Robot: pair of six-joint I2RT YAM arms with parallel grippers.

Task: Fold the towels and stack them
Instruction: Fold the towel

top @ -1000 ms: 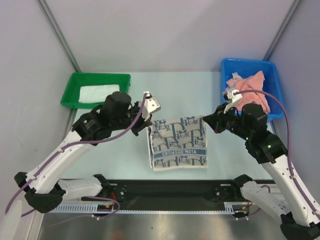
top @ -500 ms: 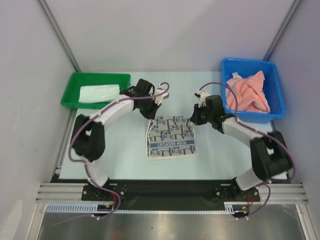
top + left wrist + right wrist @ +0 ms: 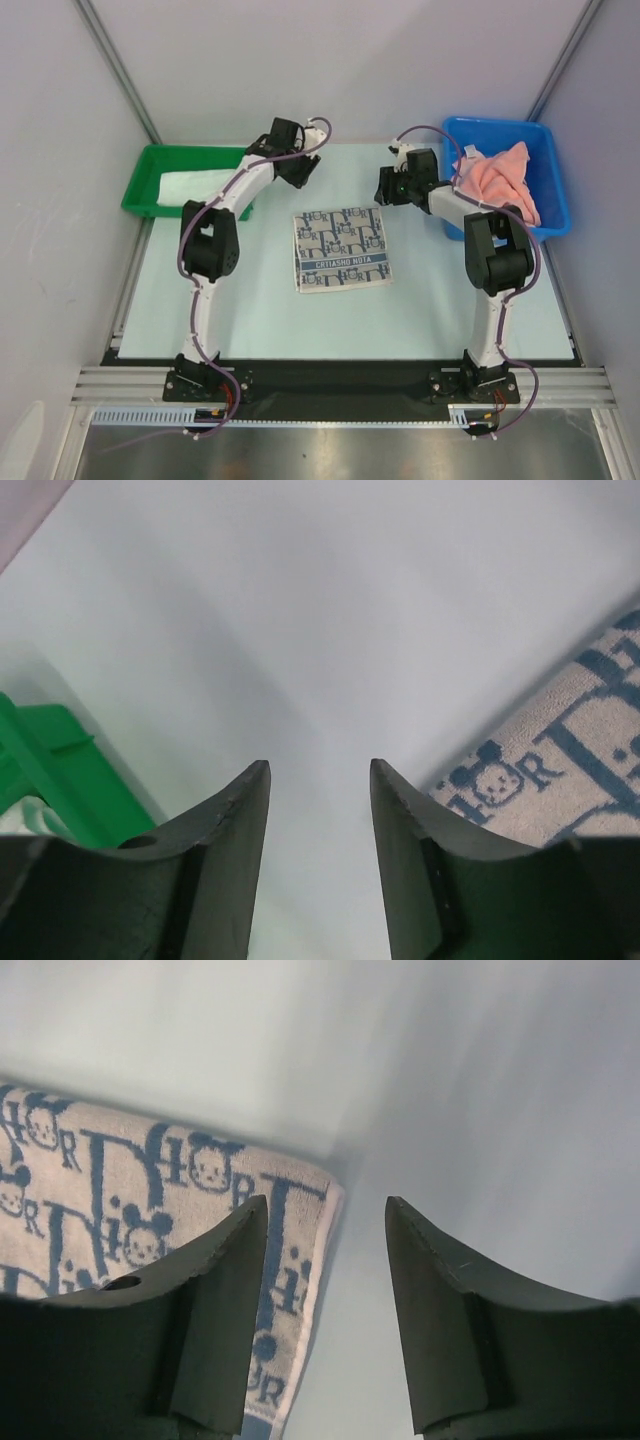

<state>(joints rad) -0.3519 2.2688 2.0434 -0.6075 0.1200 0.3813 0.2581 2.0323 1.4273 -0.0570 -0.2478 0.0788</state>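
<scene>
Towels (image 3: pixel 342 250) in three spots: one on the table (image 3: pixel 240 300), others binned.

Folded flat at mid-table: white towel with blue-grey pattern (image 3: pixel 340 262). Heaped in the blue bin (image 3: pixel 500 126) at far right: salmon-pink towels (image 3: pixel 497 180). Flat in the green tray (image 3: pixel 200 151) at far left: plain white towel (image 3: pixel 195 186). Off the patterned towel's far-left corner: left gripper (image 3: pixel 318 765), fingers parted over bare table, holds nothing. At its far-right corner: right gripper (image 3: pixel 327 1200), likewise released and empty, towel corner showing beside one finger.
</scene>
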